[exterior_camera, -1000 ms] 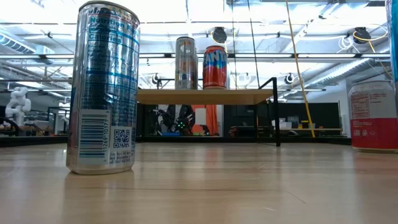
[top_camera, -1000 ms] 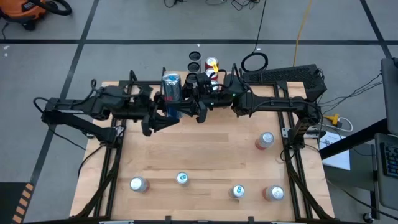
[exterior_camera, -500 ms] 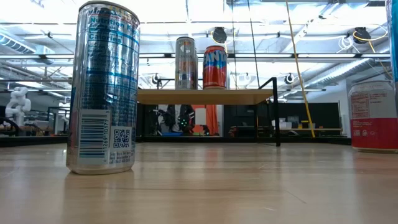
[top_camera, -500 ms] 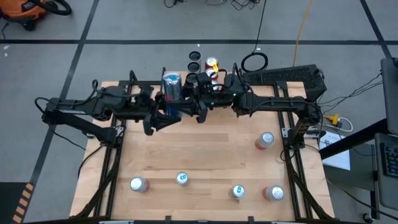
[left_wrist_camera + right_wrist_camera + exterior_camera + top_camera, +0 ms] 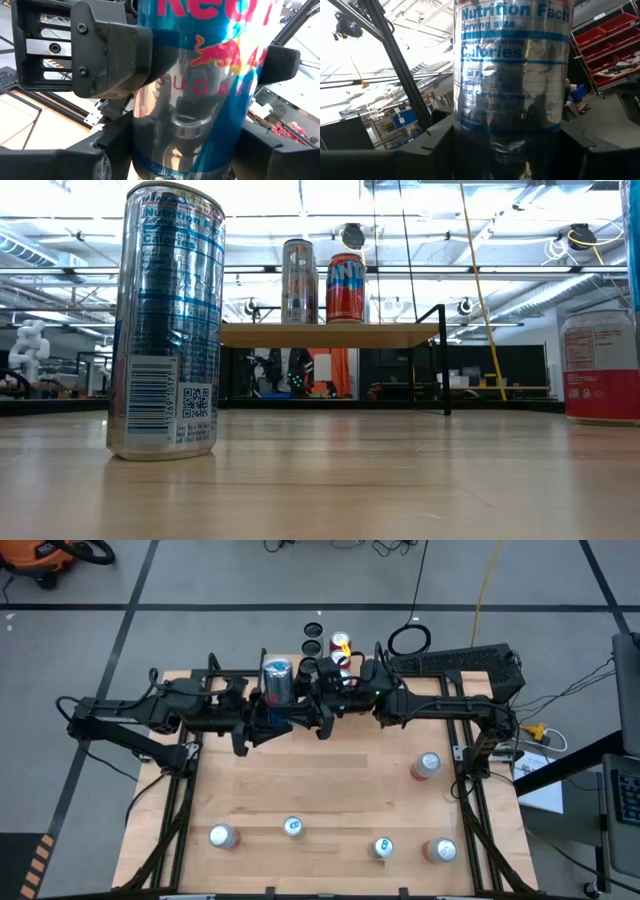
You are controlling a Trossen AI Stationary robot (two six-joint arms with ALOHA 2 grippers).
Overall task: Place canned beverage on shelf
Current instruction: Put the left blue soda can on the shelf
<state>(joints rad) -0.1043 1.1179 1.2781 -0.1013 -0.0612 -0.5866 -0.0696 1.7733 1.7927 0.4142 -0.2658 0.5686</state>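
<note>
A tall blue-and-silver can (image 5: 275, 680) is held upright above the far middle of the table, between my two grippers. My right gripper (image 5: 305, 712) comes from the right and is shut on it; the can fills the right wrist view (image 5: 512, 75). My left gripper (image 5: 262, 728) comes from the left, open, its fingers standing on either side of the can's lower part (image 5: 195, 150). The shelf (image 5: 330, 335) stands at the far edge in the low view, a silver can (image 5: 298, 280) and an orange can (image 5: 345, 288) showing above its board. My right gripper pinches the can's round wall between its two fingers (image 5: 112, 55), one on each side, around mid-height (image 5: 165, 75). The fingers come level from the table's right. The can stands upright, lifted clear of the table. My left gripper: whether its fingers touch the can's lower wall, I cannot tell.
Several cans stand on the near half of the table (image 5: 293, 827), one more at the right (image 5: 427, 765). In the low view a tall can (image 5: 165, 320) stands close at the left and a red-and-white one (image 5: 600, 365) at the right. A black box (image 5: 470, 665) sits at the far right.
My left gripper has closed a little, its fingers closer in on the can. The can and my right gripper have kept still.
</note>
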